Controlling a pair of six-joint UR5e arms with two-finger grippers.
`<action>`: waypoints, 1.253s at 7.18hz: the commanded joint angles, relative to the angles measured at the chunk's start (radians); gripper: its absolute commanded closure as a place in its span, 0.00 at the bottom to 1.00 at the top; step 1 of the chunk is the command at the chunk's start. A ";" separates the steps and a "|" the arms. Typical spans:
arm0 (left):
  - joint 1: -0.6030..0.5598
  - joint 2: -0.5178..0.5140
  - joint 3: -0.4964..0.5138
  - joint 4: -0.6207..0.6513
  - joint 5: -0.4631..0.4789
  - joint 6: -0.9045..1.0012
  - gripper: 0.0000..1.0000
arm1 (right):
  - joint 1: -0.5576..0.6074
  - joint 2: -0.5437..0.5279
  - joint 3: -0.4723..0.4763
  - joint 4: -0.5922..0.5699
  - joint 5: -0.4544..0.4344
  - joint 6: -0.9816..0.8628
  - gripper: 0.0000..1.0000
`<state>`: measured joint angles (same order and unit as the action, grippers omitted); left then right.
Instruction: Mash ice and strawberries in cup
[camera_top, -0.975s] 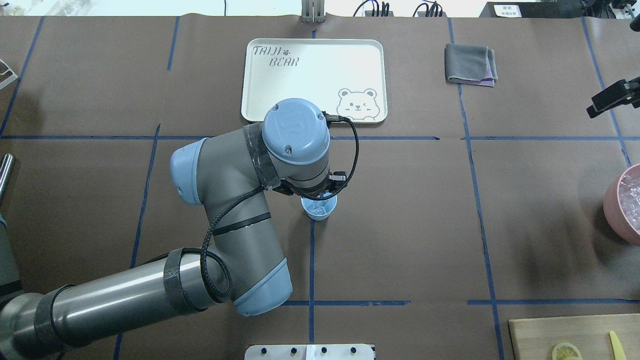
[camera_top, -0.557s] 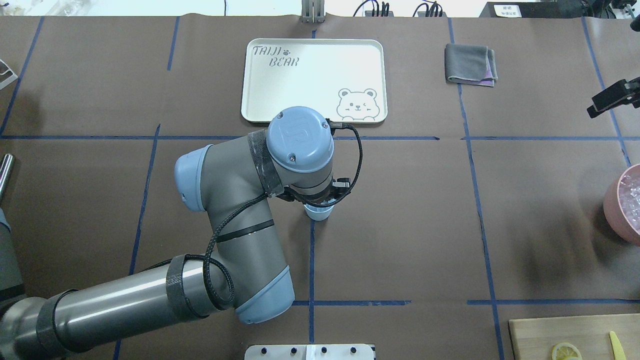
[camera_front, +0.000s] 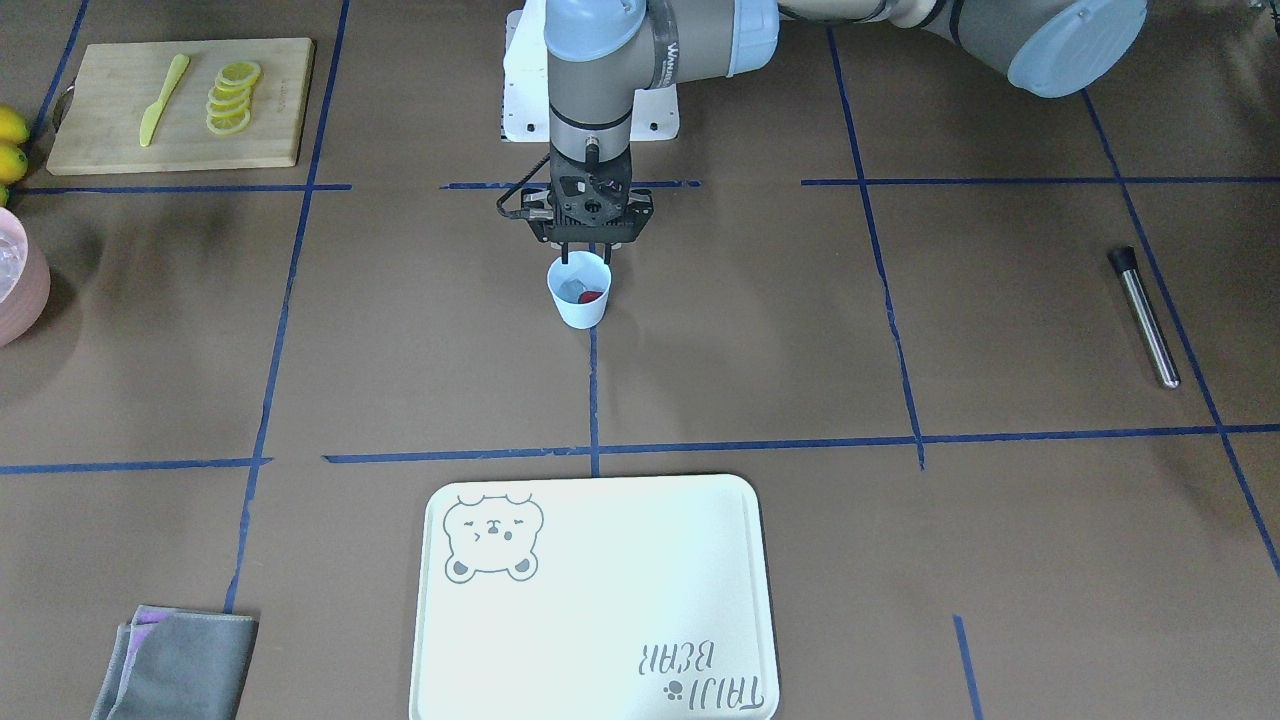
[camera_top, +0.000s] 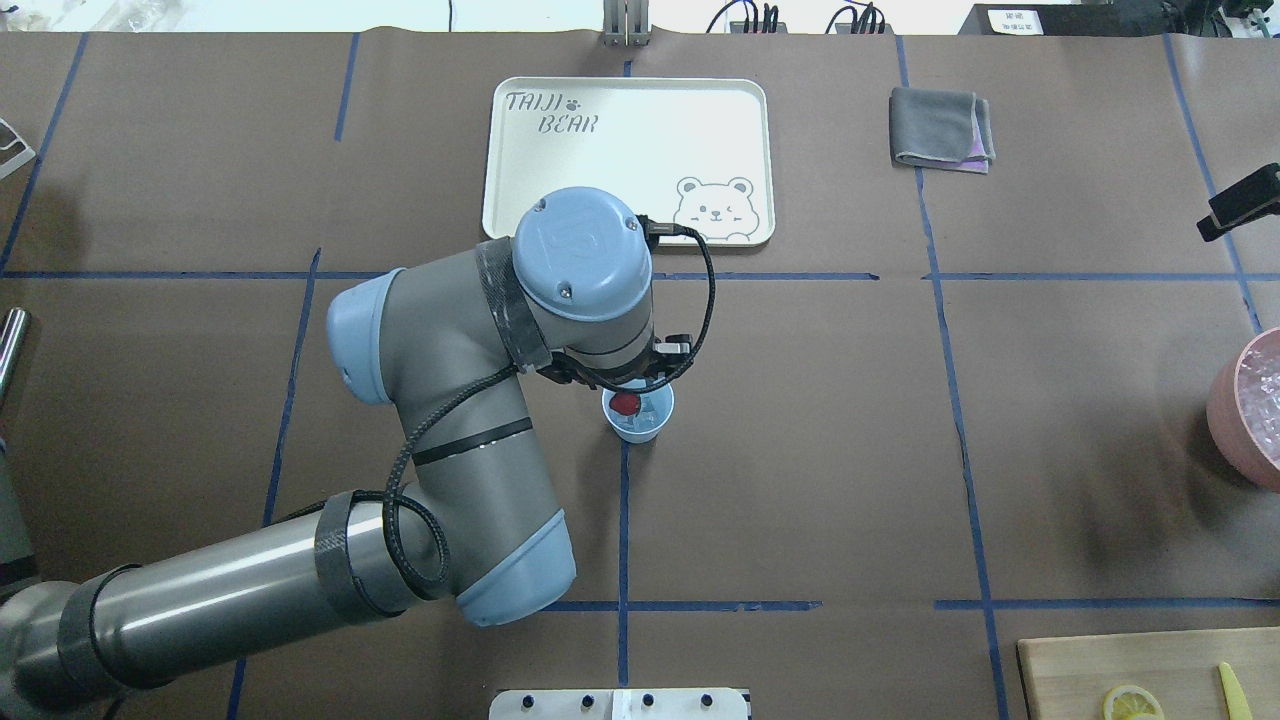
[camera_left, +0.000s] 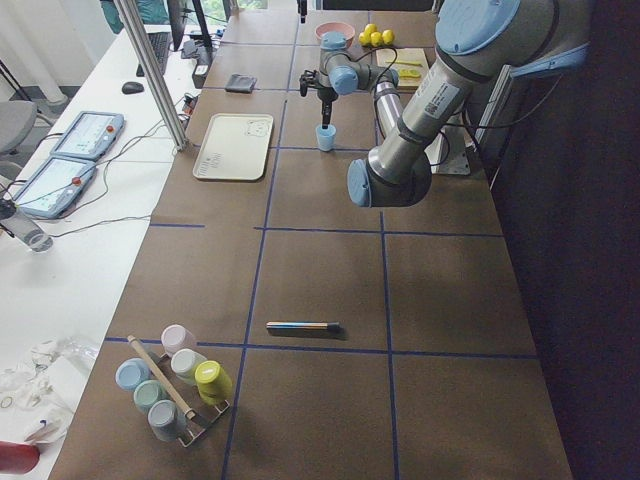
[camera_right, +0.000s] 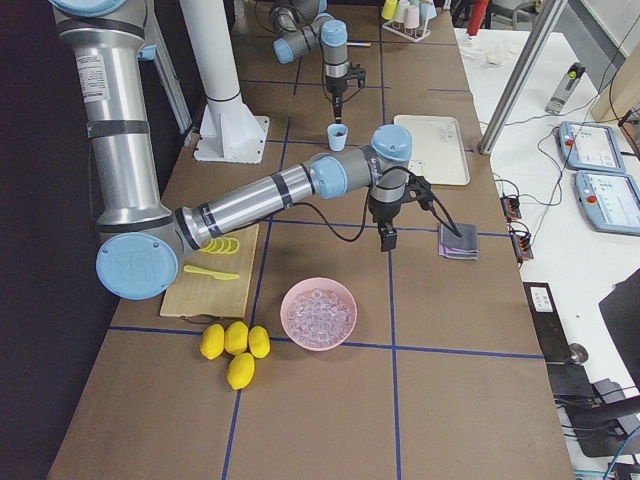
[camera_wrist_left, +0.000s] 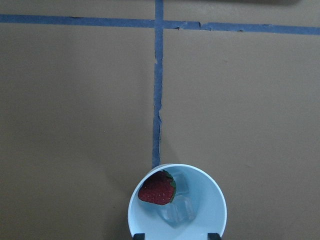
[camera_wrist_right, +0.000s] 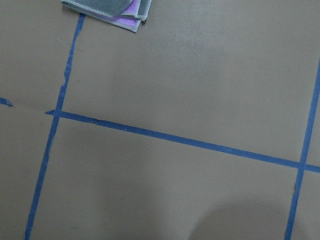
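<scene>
The table (camera_top: 800, 450) is covered in brown paper divided by blue tape lines. The left arm (camera_top: 450, 400) reaches in over the middle of the table, with its wrist vertical above the cup. The right arm (camera_right: 260, 195) extends low over the table on the robot's right side, well apart from the cup. A cream tray (camera_top: 640, 140) printed with a bear lies at the far edge, beyond the cup. A wooden cutting board (camera_front: 280, 130) carrying lemon slices and a yellow knife lies at the robot's near right corner, with a pink bowl (camera_right: 284, 318) beside it. A folded grey cloth (camera_top: 940, 128) lies to the right of the tray. A metal rod (camera_front: 1145, 315) lies flat on the robot's left side, well apart from the cup. The cup (camera_front: 580, 310) stands upright on a blue tape line at table centre. The left gripper (camera_front: 588, 250) hangs directly over the cup mouth with its jaws spread and nothing between them; in the left wrist view both fingertips sit just inside the rim. The right gripper (camera_right: 386, 242) points down near the grey cloth; whether it is spread or clenched cannot be determined. The strawberry (camera_wrist_left: 157, 188) lies inside the cup against one wall. The ice (camera_wrist_left: 181, 210) lies in the cup bottom, touching the strawberry.
</scene>
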<state>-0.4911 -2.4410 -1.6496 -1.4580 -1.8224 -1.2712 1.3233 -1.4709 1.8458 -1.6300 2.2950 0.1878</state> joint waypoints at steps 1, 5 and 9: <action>-0.081 0.083 -0.054 0.004 -0.021 0.070 0.06 | 0.124 -0.058 -0.162 0.155 0.088 -0.146 0.01; -0.343 0.272 -0.142 0.098 -0.220 0.428 0.00 | 0.217 -0.120 -0.224 0.239 0.124 -0.206 0.01; -0.634 0.491 -0.127 0.108 -0.392 0.826 0.00 | 0.260 -0.150 -0.204 0.234 0.046 -0.205 0.01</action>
<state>-1.0287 -2.0066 -1.7849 -1.3516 -2.1527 -0.5539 1.5730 -1.6125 1.6365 -1.3924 2.3674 -0.0159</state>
